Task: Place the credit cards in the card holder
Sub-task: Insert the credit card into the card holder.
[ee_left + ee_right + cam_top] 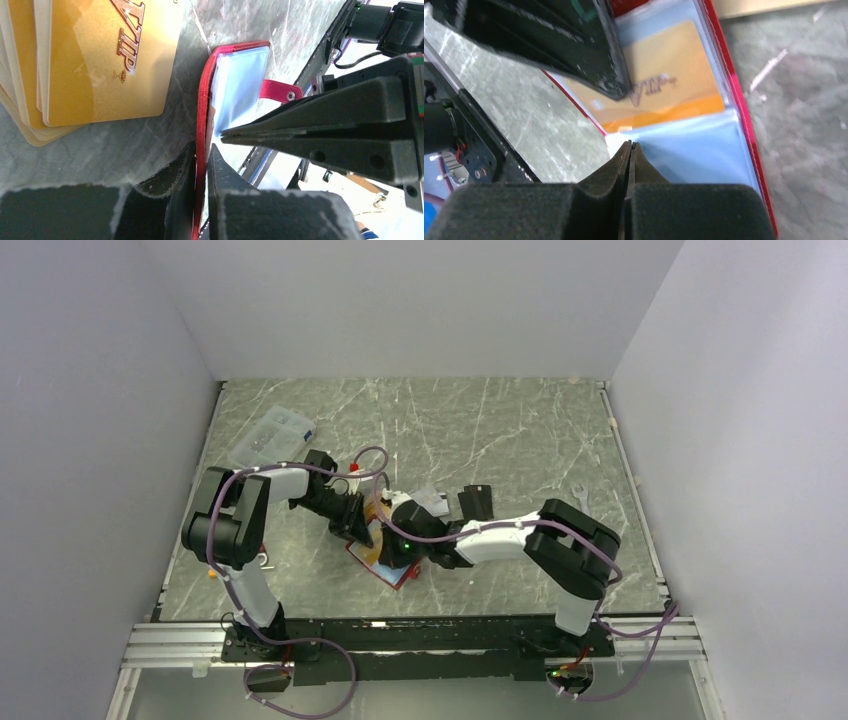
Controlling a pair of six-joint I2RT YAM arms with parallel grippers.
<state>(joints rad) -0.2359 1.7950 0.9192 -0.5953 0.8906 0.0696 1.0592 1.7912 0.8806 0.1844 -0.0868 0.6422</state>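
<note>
The left tool (200, 165) pinches the holder's (235, 80) red cover to steady it on the worktop (500, 430); the right tool (630, 150), closed, grips a pocket sheet (694, 145), exposing slots. Spare cards (100, 65) lie beside.

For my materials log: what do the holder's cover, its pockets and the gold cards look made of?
Holder cover: red, smooth, likely leather or imitation, with a snap tab. Pockets: pale clear film, probably vinyl; a card shows through. Gold cards: glossy plastic by their sheen, with printed lettering.

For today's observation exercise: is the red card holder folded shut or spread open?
Spread open. The card holder shows its clear inner pockets, one holding a gold card, and its snap tab hangs unfastened.
</note>
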